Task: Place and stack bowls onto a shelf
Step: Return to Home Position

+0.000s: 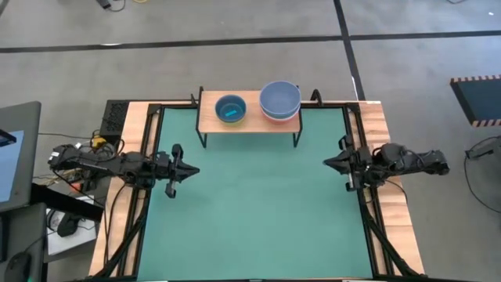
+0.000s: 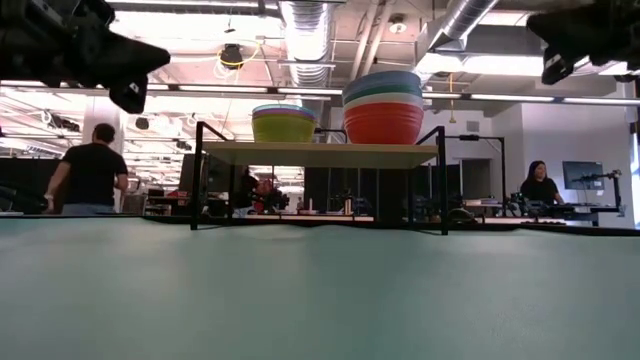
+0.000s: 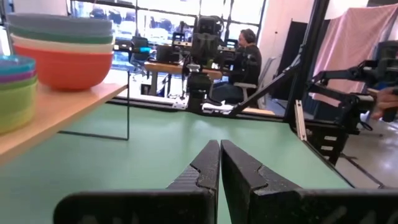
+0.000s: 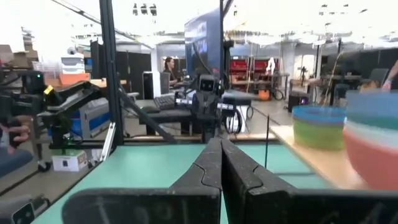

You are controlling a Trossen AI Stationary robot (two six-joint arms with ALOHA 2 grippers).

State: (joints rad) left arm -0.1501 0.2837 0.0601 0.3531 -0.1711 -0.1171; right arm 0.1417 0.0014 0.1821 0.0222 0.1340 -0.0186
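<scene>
Bowls (image 2: 384,108) sit in two stacks on the shelf (image 1: 252,119) at the far edge of the green mat (image 1: 258,211). The left stack (image 1: 231,110) is topped by a cyan bowl, and the taller right stack (image 1: 279,100) has a pale blue bowl on top and a red one at the bottom. The left gripper (image 1: 190,169) hovers over the mat's left side with its fingers pressed together and empty. The right gripper (image 1: 329,162) hovers at the right side, likewise closed on nothing.

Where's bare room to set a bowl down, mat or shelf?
The green mat between the left gripper and right gripper, in front of the shelf, is bare. The shelf is crowded: cyan-topped stack and blue-topped stack leave only slim strips of board.
</scene>
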